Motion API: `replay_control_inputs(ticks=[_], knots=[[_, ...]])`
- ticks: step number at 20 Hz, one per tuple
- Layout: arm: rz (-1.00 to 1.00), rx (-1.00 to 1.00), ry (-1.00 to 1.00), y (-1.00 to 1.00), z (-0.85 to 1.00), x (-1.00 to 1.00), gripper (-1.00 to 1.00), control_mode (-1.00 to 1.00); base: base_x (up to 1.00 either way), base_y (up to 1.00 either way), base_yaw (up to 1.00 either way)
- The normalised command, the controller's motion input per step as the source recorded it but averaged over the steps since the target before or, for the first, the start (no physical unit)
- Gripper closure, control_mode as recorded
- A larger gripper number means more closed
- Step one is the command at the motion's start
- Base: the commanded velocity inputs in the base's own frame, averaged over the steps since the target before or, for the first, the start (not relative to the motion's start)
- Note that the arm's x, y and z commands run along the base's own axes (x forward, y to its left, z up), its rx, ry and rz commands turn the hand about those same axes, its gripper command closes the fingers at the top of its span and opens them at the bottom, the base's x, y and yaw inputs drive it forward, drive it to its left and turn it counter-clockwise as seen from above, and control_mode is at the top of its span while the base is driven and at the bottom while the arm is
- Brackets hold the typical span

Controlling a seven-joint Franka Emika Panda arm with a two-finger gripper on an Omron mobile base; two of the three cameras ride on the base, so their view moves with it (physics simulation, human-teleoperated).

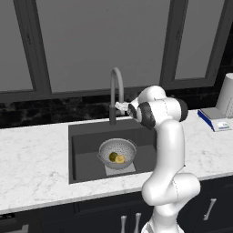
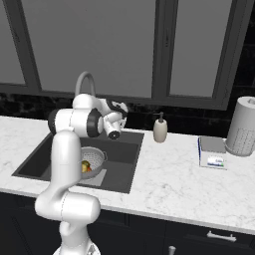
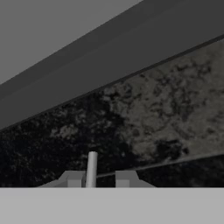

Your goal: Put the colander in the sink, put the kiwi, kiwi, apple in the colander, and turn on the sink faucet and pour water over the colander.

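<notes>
Between the fingers [image 3: 97, 178], slightly parted around it without clearly pinching, the thin faucet lever [image 3: 91, 168] against dark backsplash [image 3: 144, 118]; below, colander [image 1: 117, 153] in sink [image 1: 86, 150] holding kiwis [image 1: 113, 156] and apple [image 2: 88, 169].

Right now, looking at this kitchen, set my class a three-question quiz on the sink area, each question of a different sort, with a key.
1. True or false: the colander sits inside the sink.
2. Multiple choice: the gripper is nearest to which item? A) the soap dispenser B) the sink faucet C) the paper towel roll
3. Fill in: the fruits seen inside the colander in the left base view are kiwi and ____.

Key
1. True.
2. B; in the hand view a thin grey lever stands between the fingertips.
3. Apple.
</notes>
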Motion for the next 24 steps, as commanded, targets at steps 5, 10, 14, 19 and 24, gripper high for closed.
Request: replay_control_inputs(ticks=[5, 10, 14, 19, 24], knots=[[0.0, 0.11, -0.03, -0.33, -0.26, 0.0, 1.0, -1.0, 0.0, 0.0, 0.0], [0.08, 0.02, -0.03, 0.0, -0.7, 0.0, 1.0, -1.0, 0.0, 0.0, 0.0], [0.13, 0.0, 0.0, 0.0, -1.0, 0.01, 1.0, -1.0, 0.0, 0.0, 0.0], [0.1, 0.13, 0.01, -0.69, -1.0, 0.0, 1.0, -1.0, 0.0, 0.0, 0.0], [0.12, 0.27, 0.03, -0.99, -0.91, 0.0, 1.0, -1.0, 0.0, 0.0, 0.0]])
